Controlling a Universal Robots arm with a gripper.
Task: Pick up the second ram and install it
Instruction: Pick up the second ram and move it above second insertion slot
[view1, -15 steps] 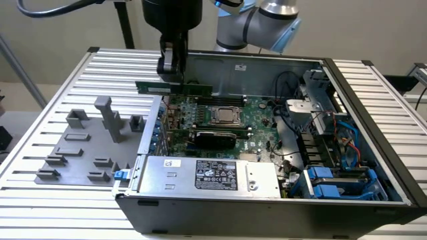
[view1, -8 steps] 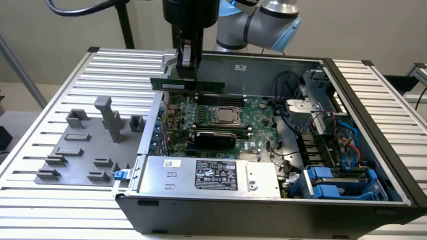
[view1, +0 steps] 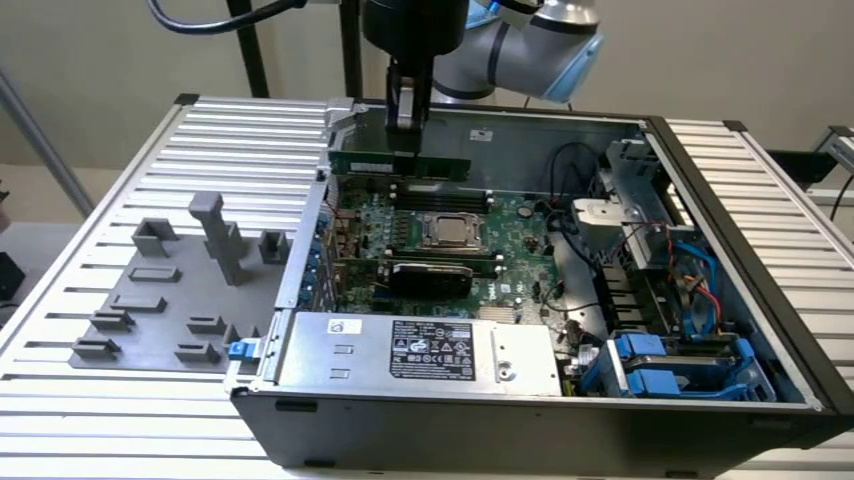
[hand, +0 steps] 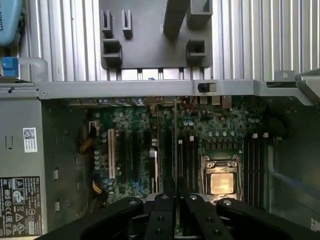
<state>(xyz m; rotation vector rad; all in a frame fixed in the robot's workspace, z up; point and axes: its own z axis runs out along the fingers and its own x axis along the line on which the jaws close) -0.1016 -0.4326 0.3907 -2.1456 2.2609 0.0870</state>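
Note:
The second ram is a long green stick that hangs level and on edge over the far part of the motherboard, inside the open computer case. My gripper comes down from above and is shut on the stick near its middle. In the wrist view the ram appears edge-on as a thin line running out from between my black fingers. There it lies in line with the memory slots beside the CPU socket.
The case wall rises close on the exterior view's left, and a grey fixture plate with upright blocks lies beyond it. A black-topped card, the CPU socket, the power supply, cables and blue drive bays fill the case.

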